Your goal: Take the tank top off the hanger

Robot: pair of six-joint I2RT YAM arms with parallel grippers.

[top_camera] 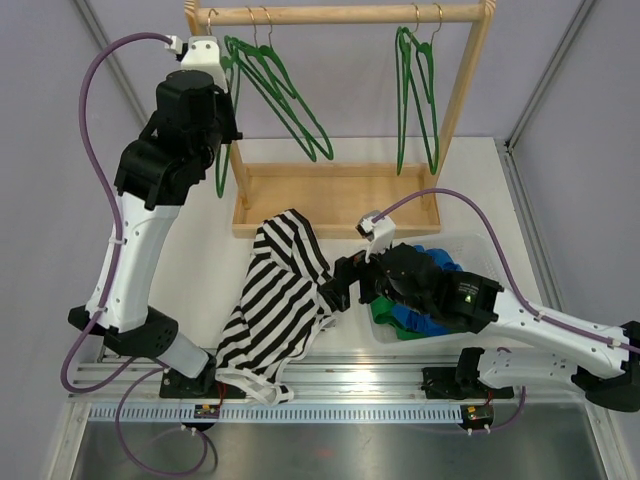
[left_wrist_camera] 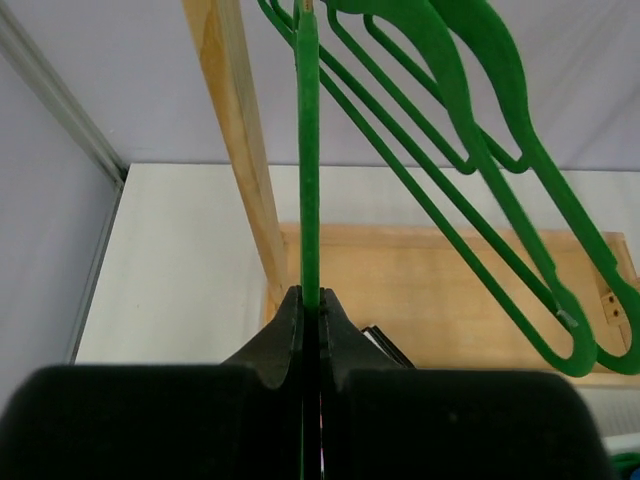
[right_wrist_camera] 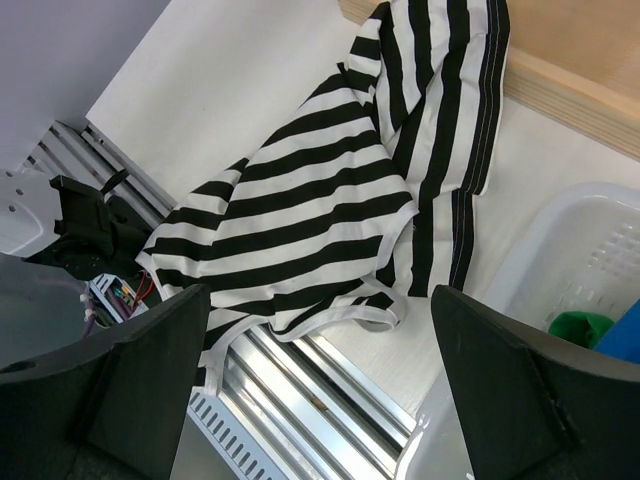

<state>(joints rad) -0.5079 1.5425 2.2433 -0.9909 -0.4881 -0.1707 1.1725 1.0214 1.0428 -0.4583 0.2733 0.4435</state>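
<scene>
The tank top (top_camera: pixel 280 300) lies off the hanger, crumpled on the table (top_camera: pixel 352 345), one end against the base of the rack (top_camera: pixel 340 14) and its straps trailing over the near edge. It looks light, thin and limp, apt to bunch or slip, so a strap or a gathered fold would be the best place to pinch. The left tool (left_wrist_camera: pixel 312 305) is clamped tight on a bare green hanger (left_wrist_camera: pixel 308 150). The right tool (right_wrist_camera: pixel 320 335) stands wide and empty above the cloth.

Soft, matt black-and-white striped cloth tank top (right_wrist_camera: pixel 300 200) – smooth, faintly glossy green plastic hanger (left_wrist_camera: pixel 308 150) – pale wooden rack (top_camera: pixel 340 14), bare-grained; smooth white plastic basket (right_wrist_camera: pixel 590 250).
</scene>
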